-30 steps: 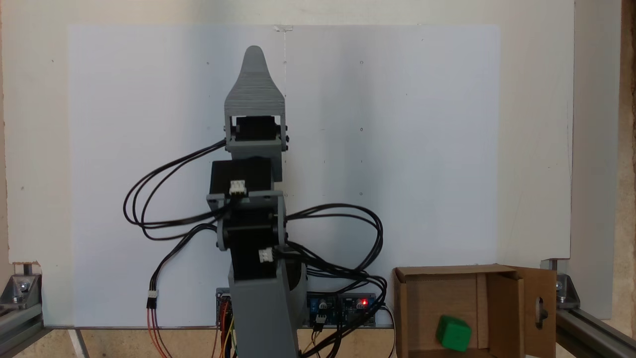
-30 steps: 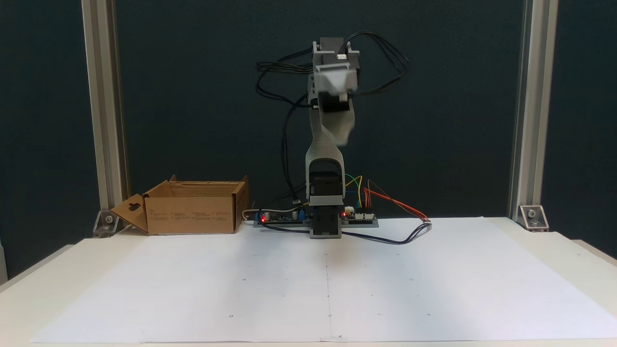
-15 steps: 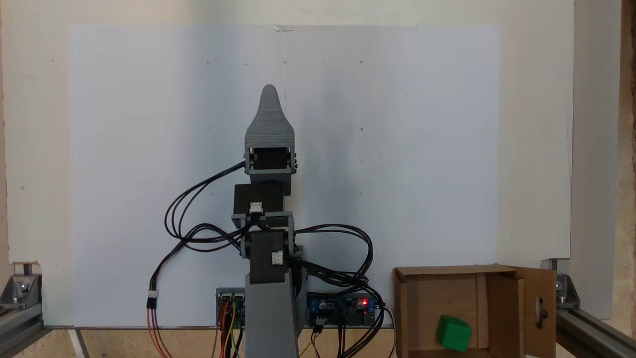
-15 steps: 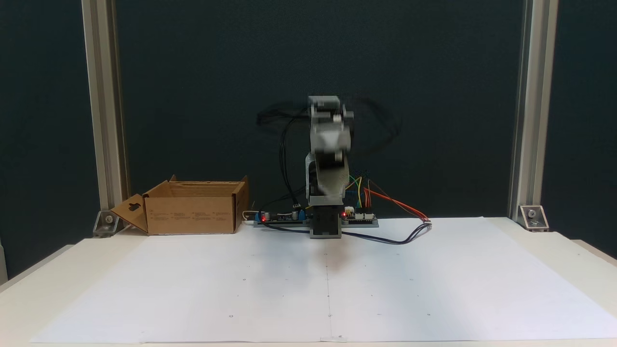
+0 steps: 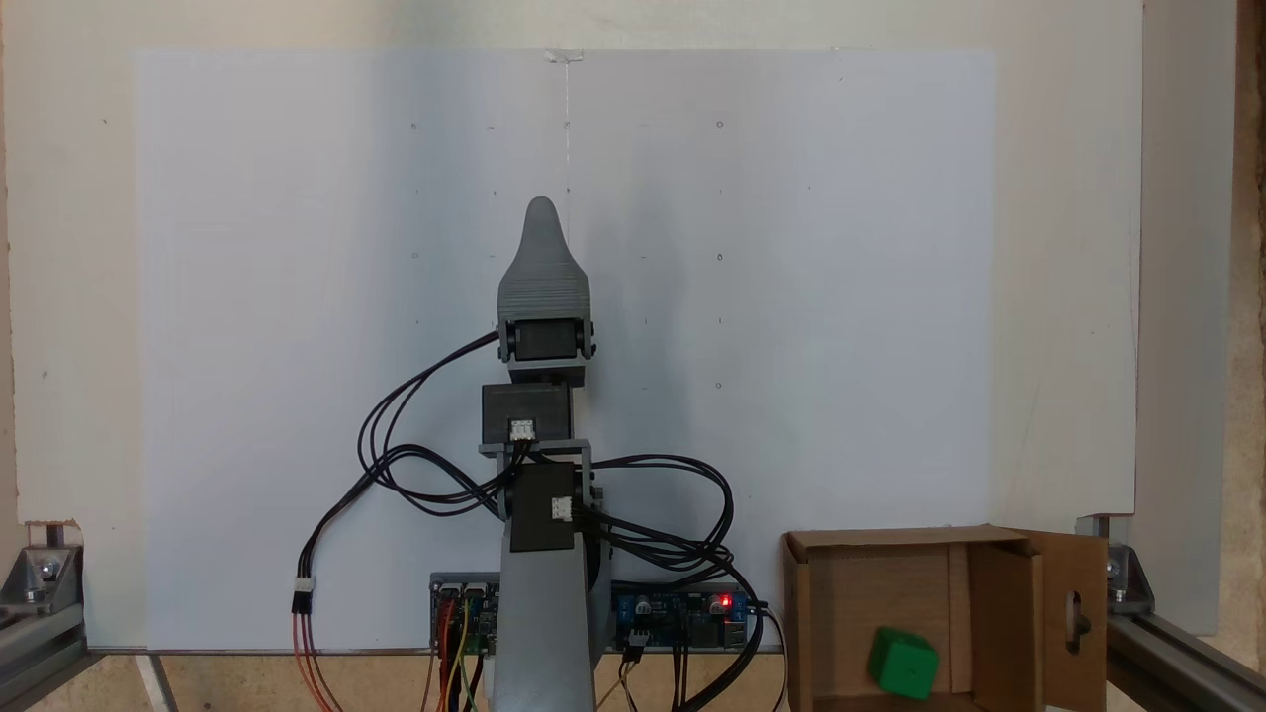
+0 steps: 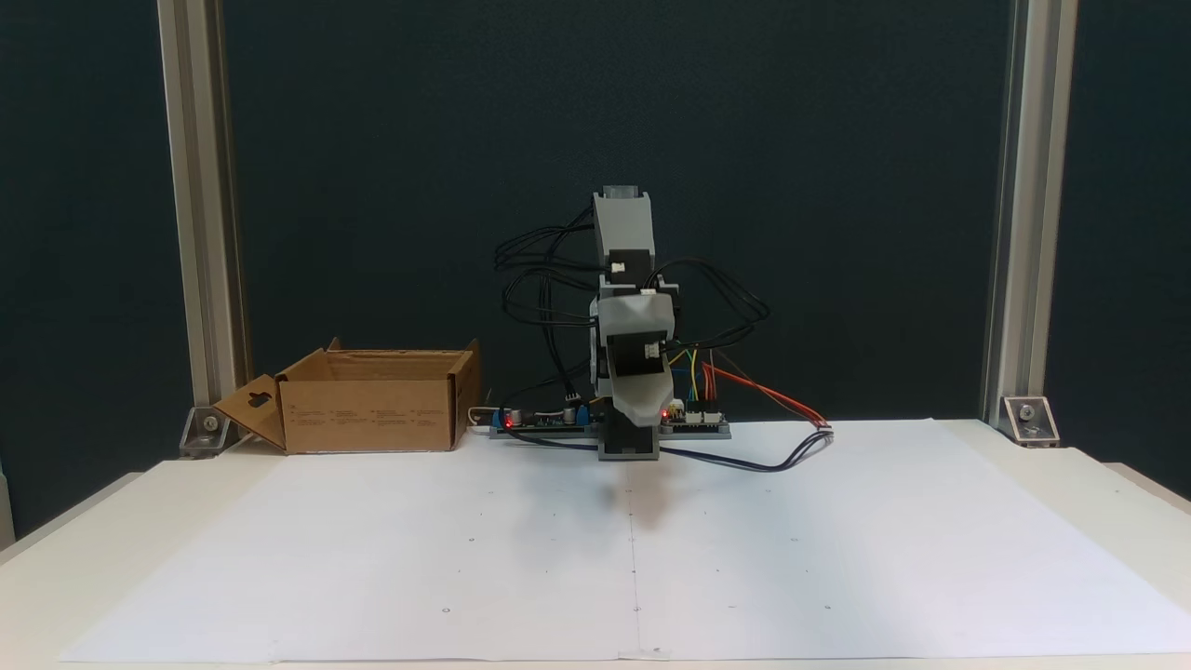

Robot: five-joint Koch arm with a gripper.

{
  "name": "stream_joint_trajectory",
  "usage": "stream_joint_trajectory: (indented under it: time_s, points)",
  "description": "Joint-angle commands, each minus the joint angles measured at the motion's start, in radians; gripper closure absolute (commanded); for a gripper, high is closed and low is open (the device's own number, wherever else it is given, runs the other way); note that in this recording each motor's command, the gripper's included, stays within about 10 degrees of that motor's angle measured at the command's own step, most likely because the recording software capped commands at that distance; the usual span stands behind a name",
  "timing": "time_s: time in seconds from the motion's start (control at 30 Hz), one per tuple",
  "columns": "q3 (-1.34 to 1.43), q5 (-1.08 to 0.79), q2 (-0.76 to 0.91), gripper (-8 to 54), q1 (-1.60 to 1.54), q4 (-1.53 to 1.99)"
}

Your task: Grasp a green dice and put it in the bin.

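Observation:
The green dice (image 5: pixel 902 664) lies inside the bin (image 5: pixel 870 540), a brown cardboard box at the lower right of a fixed view, resting on the box floor near its bottom edge. The same bin (image 6: pixel 372 414) stands at the left beside the arm's base, and its wall hides the dice there. My gripper (image 5: pixel 540 210) points away from the base over the white paper, far from the bin and with nothing visible in it. Head-on, the gripper (image 6: pixel 642 419) hangs low in front of the base. Only one jaw shows, so its state is unclear.
The bin's outer flap (image 5: pixel 1076 618) carries a slot cutout. Circuit boards (image 6: pixel 693 421) with coloured wires sit at the arm's base, and black cables loop around the arm. Aluminium posts (image 6: pixel 200 214) stand at the table's back corners. White paper (image 5: pixel 791 297) covers the table.
The arm has folded down and back toward its base, so the gripper sits lower and closer in. The dice has stayed still inside the bin.

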Motion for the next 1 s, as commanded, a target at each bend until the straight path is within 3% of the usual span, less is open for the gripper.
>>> stream_joint_trajectory:
  time_s: [0.0, 0.5, 0.97]
  points:
    - [-0.003, -0.064, 0.110, 1.7, 0.009, -0.161]
    - [0.287, -0.069, 0.109, 1.0, 0.006, -0.755]
    - [0.394, -0.072, 0.106, 0.4, 0.012, -0.782]
